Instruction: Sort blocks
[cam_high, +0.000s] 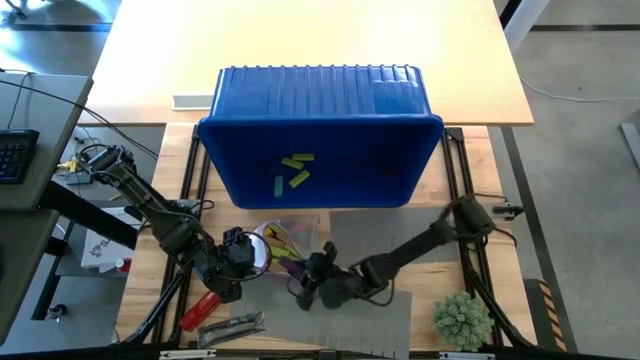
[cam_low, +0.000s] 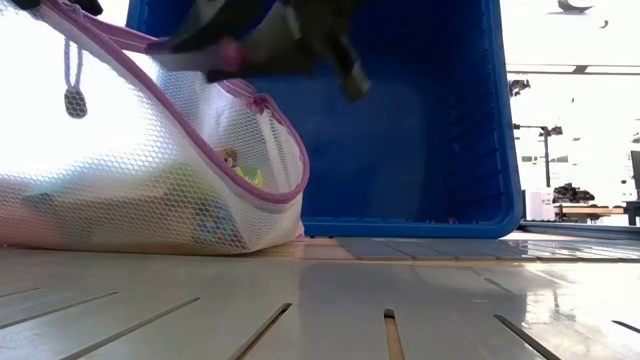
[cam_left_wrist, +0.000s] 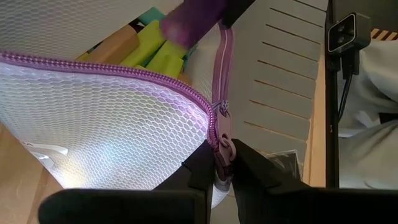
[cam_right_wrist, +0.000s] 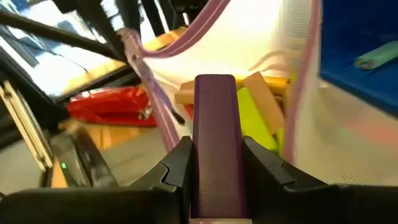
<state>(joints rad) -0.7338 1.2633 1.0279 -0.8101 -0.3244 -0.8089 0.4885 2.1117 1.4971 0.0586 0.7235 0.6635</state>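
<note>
Three lime blocks (cam_high: 296, 170) and one teal block (cam_high: 279, 185) already lie on the floor of the blue bin (cam_high: 320, 190), which stands at the far side of the desk; the rest are still in the white mesh pouch (cam_high: 285, 240) near the front edge, between the two arms. In the right wrist view the right gripper (cam_right_wrist: 216, 163) is clenched on a purple block (cam_right_wrist: 216, 134), its fingers pressed against the two long faces, the bar pointing at the pouch's open mouth, where lime and tan blocks (cam_right_wrist: 264, 99) lie piled. The left gripper (cam_left_wrist: 219, 163) is pinched shut on the pouch's purple zipper edge (cam_left_wrist: 219, 99), holding the mouth up and open.

I judge the bars to be light, rigid and smooth-sided, so a firm pinch across the long faces near the middle suits them; taken near an end, a bar could swivel or slip out. The pouch is soft and limp and would likely sag shut if the zipper edge were let go. A red-handled tool (cam_high: 200, 308) lies at the front left, apart from the sorting.
</note>
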